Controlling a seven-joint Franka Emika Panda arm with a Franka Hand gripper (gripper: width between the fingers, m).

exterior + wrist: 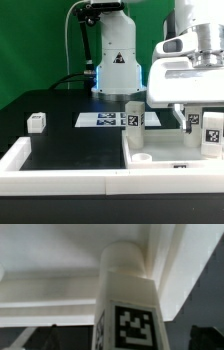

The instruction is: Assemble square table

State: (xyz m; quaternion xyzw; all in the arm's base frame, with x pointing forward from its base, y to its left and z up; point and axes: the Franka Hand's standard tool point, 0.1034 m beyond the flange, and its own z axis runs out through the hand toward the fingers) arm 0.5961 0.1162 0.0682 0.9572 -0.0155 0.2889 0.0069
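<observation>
The white square tabletop (165, 148) lies flat at the exterior view's right. One white leg (212, 135) with a black-and-white tag stands upright on it near the right edge. My gripper (198, 122) hangs over that leg. In the wrist view the same leg (128, 286) rises from a corner of the tabletop (50, 286). My gripper (128, 336) is open around it, and the dark fingertips (50, 334) stand apart from both its sides. A second leg (133, 115) stands at the tabletop's far left corner. A third leg (37, 122) lies on the black table at the left.
The marker board (105, 120) lies on the black table behind the tabletop. The robot's base (115, 60) stands at the back middle. A long white rim wall (60, 172) runs along the front and turns up at the left.
</observation>
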